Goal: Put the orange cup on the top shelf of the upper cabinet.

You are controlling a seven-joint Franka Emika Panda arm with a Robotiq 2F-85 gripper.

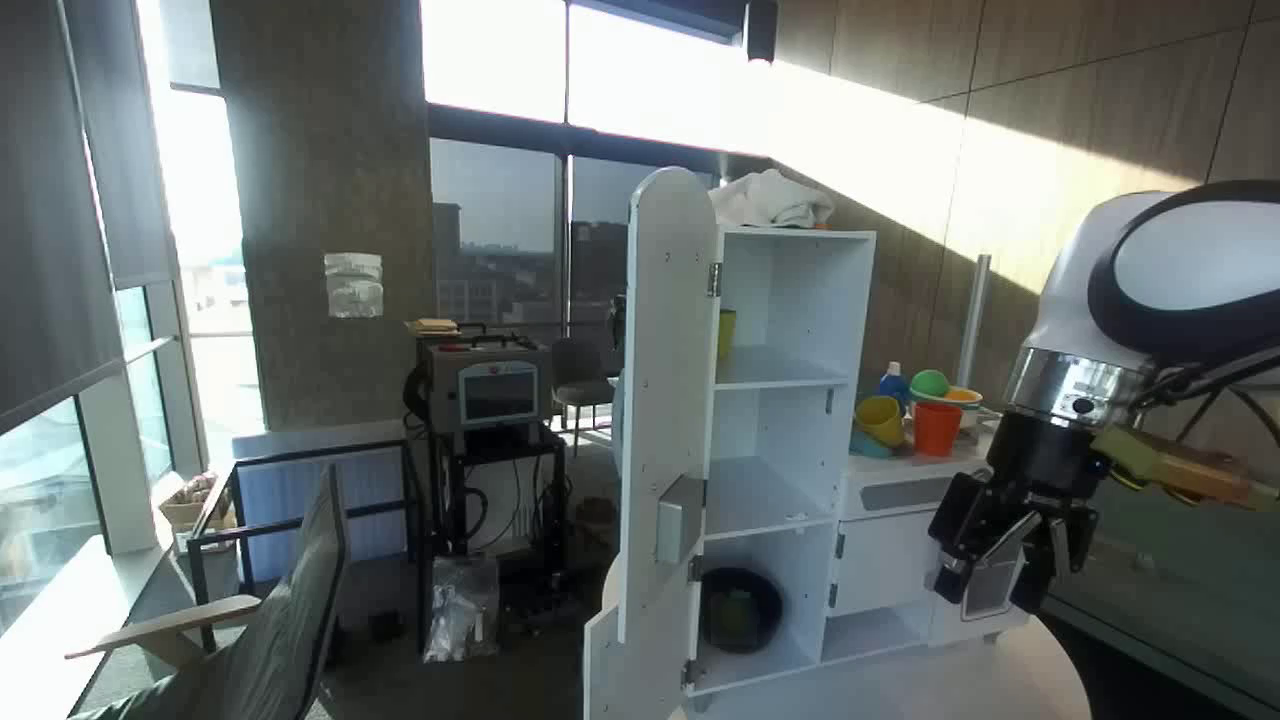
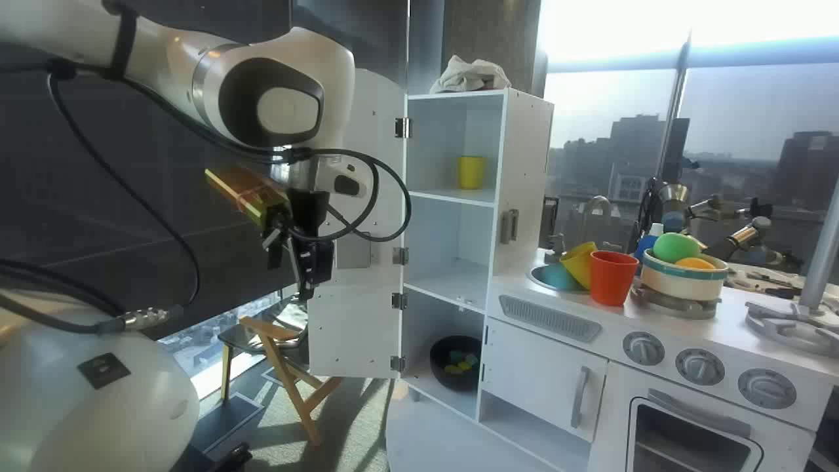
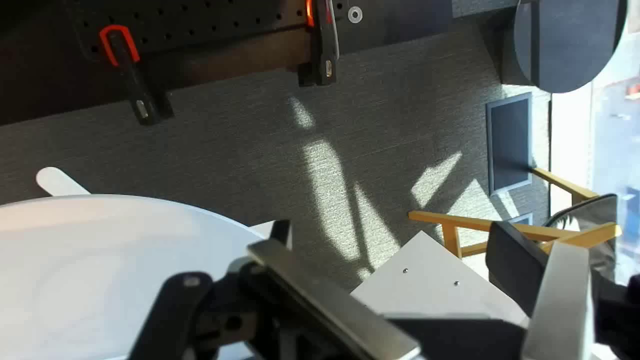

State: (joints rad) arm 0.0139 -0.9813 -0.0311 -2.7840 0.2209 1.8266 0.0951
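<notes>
The orange cup (image 1: 936,430) stands upright on the toy kitchen's counter; it also shows in an exterior view (image 2: 613,278) and is out of view in the wrist view. The white upper cabinet (image 2: 523,177) stands beside the counter with its tall door (image 1: 668,400) swung open. Its top shelf (image 2: 429,193) holds a yellow cup (image 2: 470,172); the shelf also shows in an exterior view (image 1: 785,370). My gripper (image 2: 293,275) is open and empty, pointing down, in front of the cabinet and apart from the cup. In the wrist view the fingers (image 3: 400,280) are wide apart over the floor and a white panel.
Beside the cup are a tilted yellow cup (image 2: 579,262) at the sink and a bowl (image 2: 682,278) with green and orange items. A black bowl (image 2: 455,362) sits in the bottom compartment. A cloth (image 1: 770,200) lies on the cabinet. A chair (image 2: 282,367) stands behind the door.
</notes>
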